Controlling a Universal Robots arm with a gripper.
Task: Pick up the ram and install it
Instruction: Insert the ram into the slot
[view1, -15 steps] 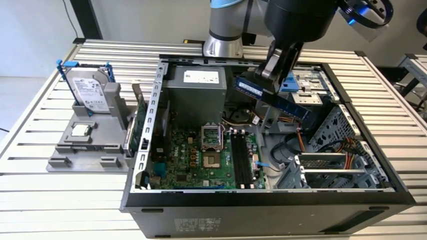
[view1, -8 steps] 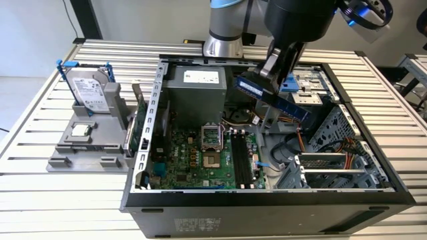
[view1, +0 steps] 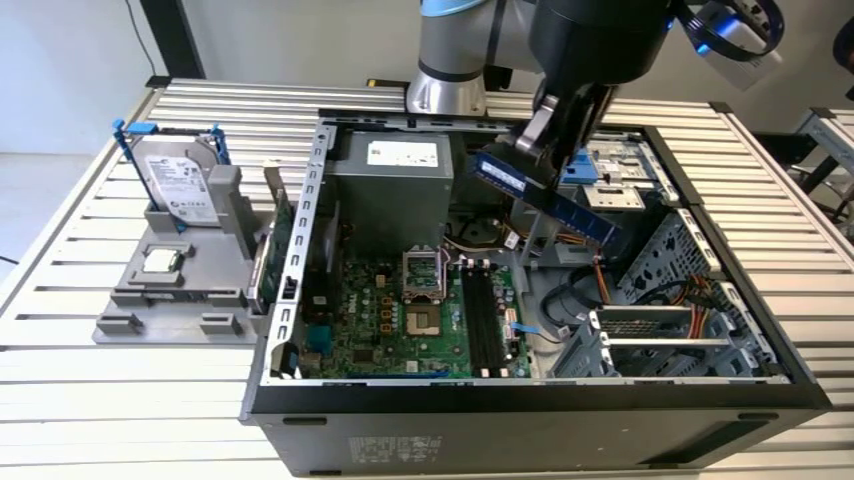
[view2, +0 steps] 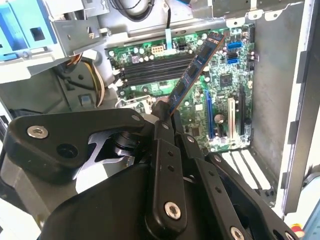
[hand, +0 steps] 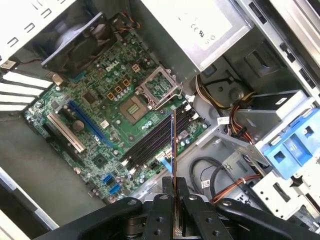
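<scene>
We log gripper (view2: 162, 114), fingers (view2: 164, 147) pinching the ram (view2: 196, 67), stick tilted above open computer case (view1: 534, 402), apart from motherboard (hand: 100, 131) memory slots (hand: 149, 143)

Open PC case (view1: 534, 400) sits mid-table (view1: 80, 400). Inside, motherboard (view1: 387, 310) lies toward exterior view's left. On it, mem slots (view1: 483, 320) sit just beside CPU socket (view1: 424, 275), on exterior view's right; PSU (view1: 394, 170) behind. Outside case, exterior view's left: stand (view1: 147, 300) w/ hard drive (view1: 180, 180) upright, CPU chip (view1: 163, 261) in front. The ram (view1: 547, 195), pinched in gripper (view1: 534, 140), hangs tilted above case interior, apart from slots.
</scene>
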